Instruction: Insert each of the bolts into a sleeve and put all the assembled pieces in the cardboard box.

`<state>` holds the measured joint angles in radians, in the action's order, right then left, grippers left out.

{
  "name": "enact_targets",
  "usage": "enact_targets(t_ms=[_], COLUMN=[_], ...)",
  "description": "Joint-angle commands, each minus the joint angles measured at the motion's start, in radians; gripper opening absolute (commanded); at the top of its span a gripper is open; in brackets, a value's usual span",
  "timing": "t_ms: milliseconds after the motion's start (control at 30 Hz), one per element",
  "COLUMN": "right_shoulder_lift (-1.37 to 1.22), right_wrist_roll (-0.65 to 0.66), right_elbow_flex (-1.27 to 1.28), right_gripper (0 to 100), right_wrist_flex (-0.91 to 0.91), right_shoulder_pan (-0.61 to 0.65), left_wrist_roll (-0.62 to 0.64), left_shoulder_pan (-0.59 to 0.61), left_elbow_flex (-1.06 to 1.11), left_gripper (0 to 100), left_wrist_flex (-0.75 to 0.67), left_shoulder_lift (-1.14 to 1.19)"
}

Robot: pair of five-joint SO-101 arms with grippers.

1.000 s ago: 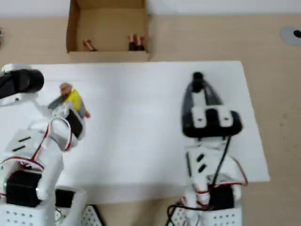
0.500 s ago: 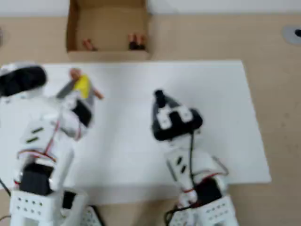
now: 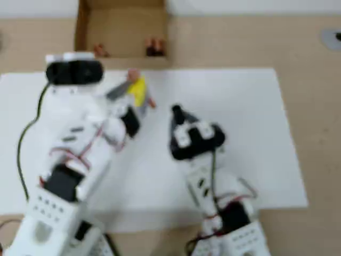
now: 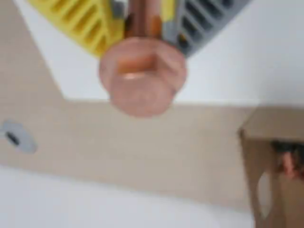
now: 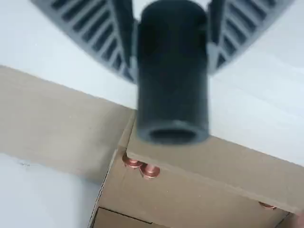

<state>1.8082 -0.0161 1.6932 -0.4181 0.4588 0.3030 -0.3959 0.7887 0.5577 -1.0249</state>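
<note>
The left gripper [image 4: 142, 21] is clamping one copper bolt [image 4: 142, 76] above the white sheet [image 3: 240, 133], near the cardboard box [image 3: 81, 37]. Its fingers are on either side of the shank. The right gripper [image 5: 173, 28] is gripping one black sleeve [image 5: 173, 85]. Three blurred assembled pieces [image 3: 154, 48] are lying in the box.

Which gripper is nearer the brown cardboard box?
Left. Left gripper, gripping the copper bolt, sits just before the brown cardboard box; right gripper, with the black sleeve, is farther back.

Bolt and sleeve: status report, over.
Left gripper shut on bolt. Right gripper shut on sleeve. Bolt and sleeve apart, not yet joined. Nothing between them; finished pieces in box.
</note>
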Motion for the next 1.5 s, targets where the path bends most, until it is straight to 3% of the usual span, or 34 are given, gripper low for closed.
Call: enact_targets(t_ms=[0, 300, 800, 1467], right_shoulder_lift=[0.071, 0.07, 0.077, 0.071], right_wrist_roll=[0.011, 0.006, 0.006, 0.012], right_elbow_flex=[-0.004, -0.004, -0.004, -0.004], right_gripper=[1.2, 1.2, 1.2, 1.2], right_wrist_flex=[0.02, -0.008, -0.003, 0.115], right_shoulder_pan=[0.012, 0.012, 0.008, -0.047], left_wrist_roll=[-0.006, -0.006, -0.006, 0.0], left_shoulder_pan=[-0.011, -0.087, -0.094, -0.1], left_elbow_flex=[-0.095, -0.115, -0.117, -0.161], left_gripper=[1, 1, 1, 1], left_wrist_flex=[-0.043, -0.043, -0.115, -0.051], left_shoulder_lift=[0.031, 0.044, 0.142, 0.133])
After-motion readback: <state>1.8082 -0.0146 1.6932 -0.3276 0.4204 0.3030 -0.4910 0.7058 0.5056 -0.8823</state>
